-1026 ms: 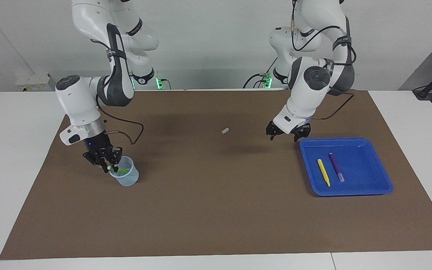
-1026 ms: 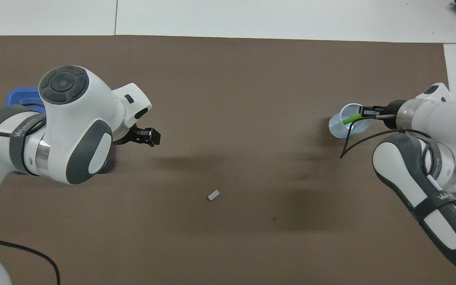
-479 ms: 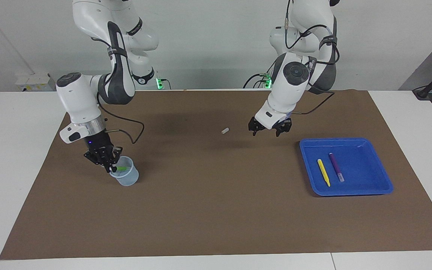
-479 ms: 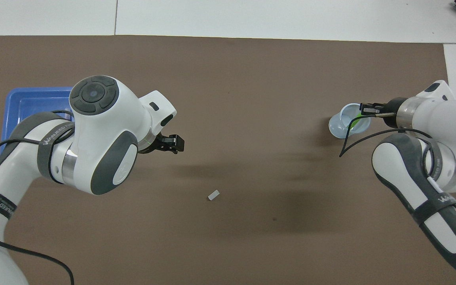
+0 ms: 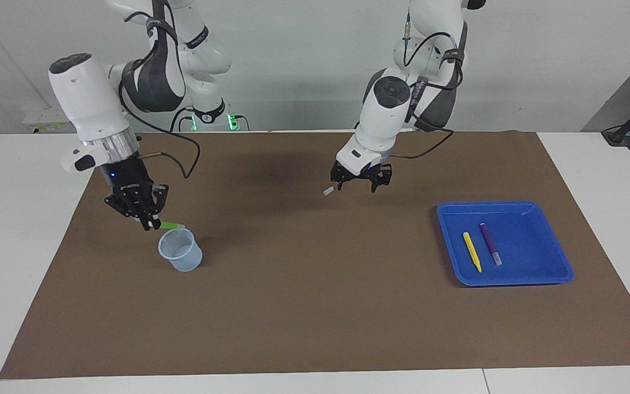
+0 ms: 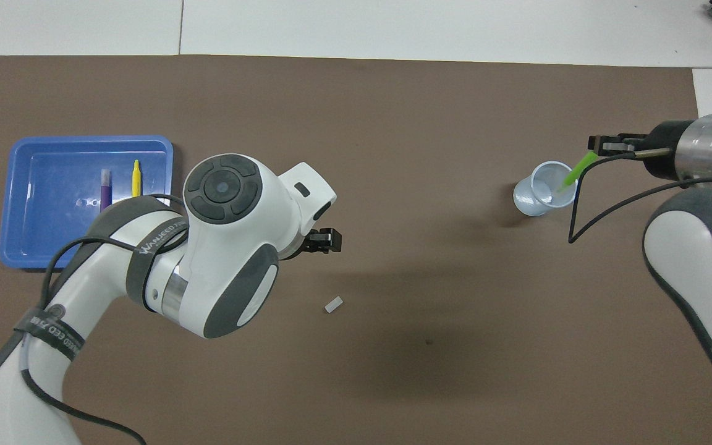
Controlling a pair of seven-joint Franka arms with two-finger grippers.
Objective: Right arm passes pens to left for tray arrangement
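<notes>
My right gripper (image 5: pixel 151 221), with the blue light, is shut on the bright green pen (image 5: pixel 171 225) and holds it just above the translucent cup (image 5: pixel 180 250); the pen also shows in the overhead view (image 6: pixel 575 171) over the cup's rim. My left gripper (image 5: pixel 360 184) hangs open and empty over the mat's middle, near the tiny white stub (image 5: pixel 328 191). The blue tray (image 5: pixel 544 224) lies toward the left arm's end of the table, with the yellow pen (image 5: pixel 472 251) and the purple pen (image 5: pixel 490 243) side by side in it.
The brown mat (image 5: pixel 315 306) covers most of the white table. The white stub (image 6: pixel 333 304) lies on it nearer to the robots than the cup and the tray (image 6: pixel 10 204).
My right gripper closed on the green pen and lifted it out of the cup. My left gripper swung from beside the tray toward the mat's middle.
</notes>
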